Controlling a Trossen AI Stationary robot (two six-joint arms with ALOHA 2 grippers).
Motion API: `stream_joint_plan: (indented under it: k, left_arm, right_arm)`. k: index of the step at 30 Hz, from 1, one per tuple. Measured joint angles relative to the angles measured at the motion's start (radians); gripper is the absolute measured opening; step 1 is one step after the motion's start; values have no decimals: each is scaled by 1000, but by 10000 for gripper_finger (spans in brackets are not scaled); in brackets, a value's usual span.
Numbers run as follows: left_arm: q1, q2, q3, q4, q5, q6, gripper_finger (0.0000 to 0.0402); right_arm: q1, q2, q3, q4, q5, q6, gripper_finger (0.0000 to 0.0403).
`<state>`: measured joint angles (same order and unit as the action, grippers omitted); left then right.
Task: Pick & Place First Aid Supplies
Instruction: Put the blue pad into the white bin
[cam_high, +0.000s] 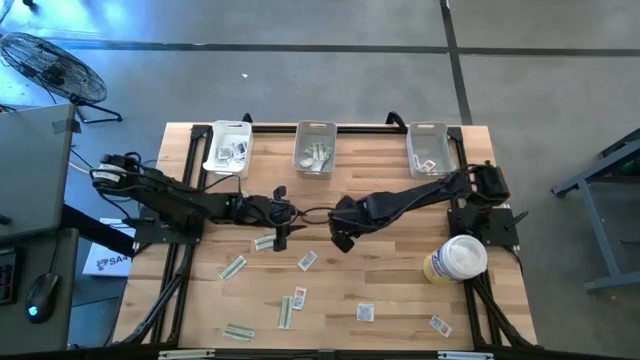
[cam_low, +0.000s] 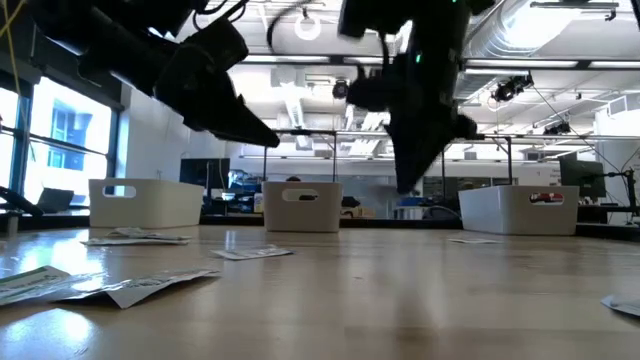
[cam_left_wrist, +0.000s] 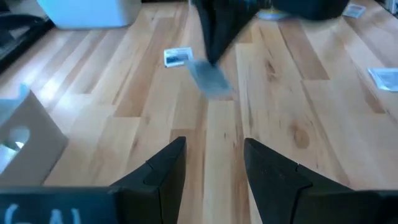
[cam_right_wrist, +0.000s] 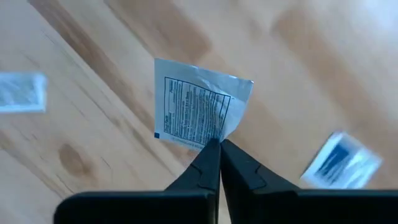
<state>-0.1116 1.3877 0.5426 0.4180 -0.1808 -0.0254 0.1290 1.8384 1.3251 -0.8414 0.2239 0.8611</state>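
Right gripper: fingers pressed together, pinching a white packet by its edge, lifted over the middle of the table.
Left gripper: fingers spread, holding nothing, near the table middle.
Other packets: scattered on the front half.
Bins: three along the far edge, probably with packets inside.

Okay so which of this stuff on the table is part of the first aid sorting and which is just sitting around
Part of the job:
- white packet pinched in the right end effector
- loose packets on the table
- green strips
- three white bins along the far edge, with packets inside

Just lying about:
- white-and-yellow tub
- fan on the floor
- laptop and mouse
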Motion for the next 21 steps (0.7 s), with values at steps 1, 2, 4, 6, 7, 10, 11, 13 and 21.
stream_joint_plan:
  k: [1, 2, 4, 6, 7, 10, 11, 13, 21]
  left_arm:
    - [0, 6, 0, 4, 12, -5, 159]
    - [0, 11, 0, 12, 16, -12, 159]
    - [0, 23, 0, 46, 14, -43, 159]
    - [0, 24, -1, 76, 11, -68, 159]
    - [0, 24, -1, 96, 11, -71, 159]
    - [0, 23, -1, 137, 9, -92, 159]
    - [0, 23, -1, 152, 7, -109, 159]
    - [4, 23, -1, 178, 6, -133, 159]
    - [6, 23, -1, 260, 11, -166, 159]
  right_arm:
    - [9, -19, 0, 10, 47, -22, 4]
    - [18, -32, 1, 23, 95, -49, 4]
    - [39, -47, 1, 58, 189, -100, 2]
    - [58, -49, 1, 112, 261, -149, 1]
    - [66, -49, 1, 144, 289, -176, 2]
    - [89, -50, 1, 240, 347, -253, 3]
    - [95, -50, 1, 276, 363, -267, 3]
    - [111, -50, 1, 347, 404, -299, 2]
    - [142, -51, 2, 465, 461, -393, 1]
